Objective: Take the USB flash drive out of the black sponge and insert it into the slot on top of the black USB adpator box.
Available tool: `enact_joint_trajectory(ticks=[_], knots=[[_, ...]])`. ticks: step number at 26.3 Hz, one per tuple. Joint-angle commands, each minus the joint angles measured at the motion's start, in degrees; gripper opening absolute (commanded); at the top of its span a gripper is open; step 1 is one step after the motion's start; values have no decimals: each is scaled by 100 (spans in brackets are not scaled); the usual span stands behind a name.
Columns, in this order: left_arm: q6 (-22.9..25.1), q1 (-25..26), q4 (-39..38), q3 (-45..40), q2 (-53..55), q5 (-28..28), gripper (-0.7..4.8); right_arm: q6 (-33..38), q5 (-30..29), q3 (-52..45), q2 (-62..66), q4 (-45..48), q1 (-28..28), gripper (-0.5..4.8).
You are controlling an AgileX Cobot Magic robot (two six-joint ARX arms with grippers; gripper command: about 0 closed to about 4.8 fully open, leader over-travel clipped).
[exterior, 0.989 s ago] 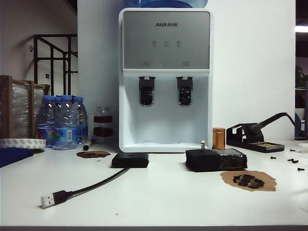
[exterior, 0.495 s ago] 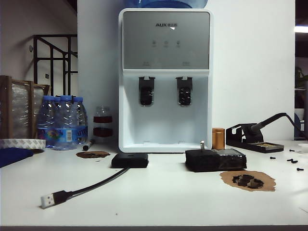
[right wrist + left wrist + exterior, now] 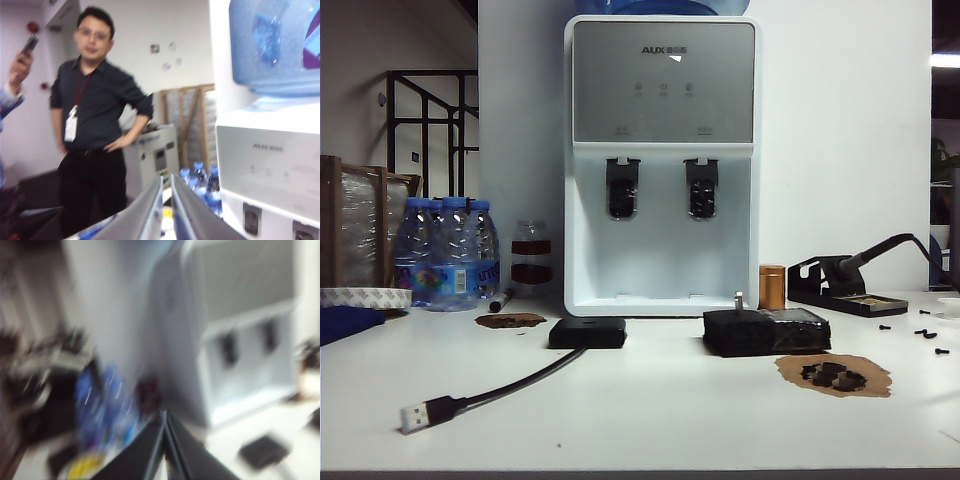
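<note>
The USB flash drive [image 3: 740,300] stands upright in the black sponge [image 3: 766,333], right of the black USB adpator box [image 3: 587,332]. Your right gripper [image 3: 166,210], slightly parted and empty, looks the farther. Left gripper [image 3: 165,440]: fingers together, holding nothing. Neither is over the table.

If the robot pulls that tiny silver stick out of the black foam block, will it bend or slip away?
The USB flash drive looks like metal, so it probably stays stiff. Smooth and tiny, it may slip from the fingers. It stands upright in the black sponge, which looks soft and might lift with it. Neither gripper, left gripper nor right gripper, is near it yet.
</note>
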Motion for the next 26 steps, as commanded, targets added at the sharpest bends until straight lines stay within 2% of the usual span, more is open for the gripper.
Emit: enact_joint_trajectory(ticks=[1,4,5,7,8,9,10,11,12,14,18,21,22,24,26], knots=[[33,-7,192,675,330,1051,-4,-802,2627,146,367,68,1753,37],[-111,-11,293,1344,962,1659,-4,-1982,5274,144,813,162,3536,37],[-258,-4,389,1523,1172,1792,-4,-2439,6443,142,1036,302,4240,37],[-638,-2,782,1871,1790,1893,-4,-3241,8056,140,1499,817,5241,37],[-807,-7,984,1985,2083,2015,-4,-3713,8647,140,1722,1246,5549,38],[-999,-11,1266,2083,2430,2122,-4,-4210,8835,140,1961,1788,5720,40],[-1239,-35,1585,2149,2791,2273,-4,-4546,8797,136,2157,2275,5735,40],[-1657,-162,2369,2240,3679,2422,-4,-4570,8437,76,2549,3128,5663,41],[-1683,-363,2859,2280,4319,2409,-4,-4391,8157,-37,2852,3862,5447,84],[-1617,-671,3355,2369,5257,2306,-4,-4041,8122,-184,3117,4472,5152,134],[-1165,-1082,3650,2736,6795,2269,-4,-3305,7818,-767,3318,5377,4684,149],[-1108,-1202,3814,3206,7838,2277,-4,-3112,7606,-1311,3316,5694,4286,151],[-1106,-1220,3871,3353,8111,2299,-4,-2999,7429,-1495,3316,5755,4172,158],[-1106,-1346,3882,3807,8832,2542,-4,-2328,6614,-2020,3318,5740,3849,158],[-1102,-1464,3873,4065,9243,2712,-4,-1978,6402,-2243,3364,5648,3692,157]])
